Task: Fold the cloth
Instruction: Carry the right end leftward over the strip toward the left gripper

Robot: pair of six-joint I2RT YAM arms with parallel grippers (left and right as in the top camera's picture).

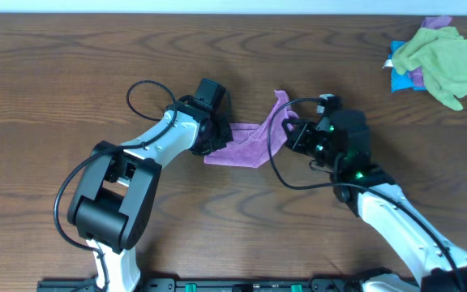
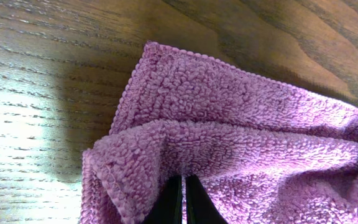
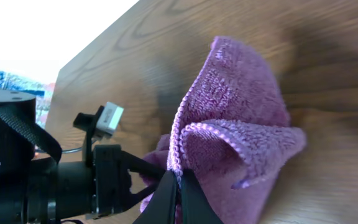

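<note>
Pinching the cloth (image 1: 246,146) at both ends: left gripper (image 2: 183,199) clenched on the left hem, right gripper (image 3: 180,196) clamped on the stitched right edge, one corner raised. Bunched mid-table (image 1: 55,73) between them. Bare wood all around; heap of other cloths (image 1: 444,57) well apart, far right corner.

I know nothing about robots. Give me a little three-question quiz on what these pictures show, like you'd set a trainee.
1. True or false: the left gripper is shut on the purple cloth.
2. Which colour tops the heap of cloths at the far right? A red, B yellow-green, C black.
3. Short answer: what does the right gripper hold?

Key: 1 true. 2 B. 3 the same purple cloth, pinched at its stitched edge.
</note>
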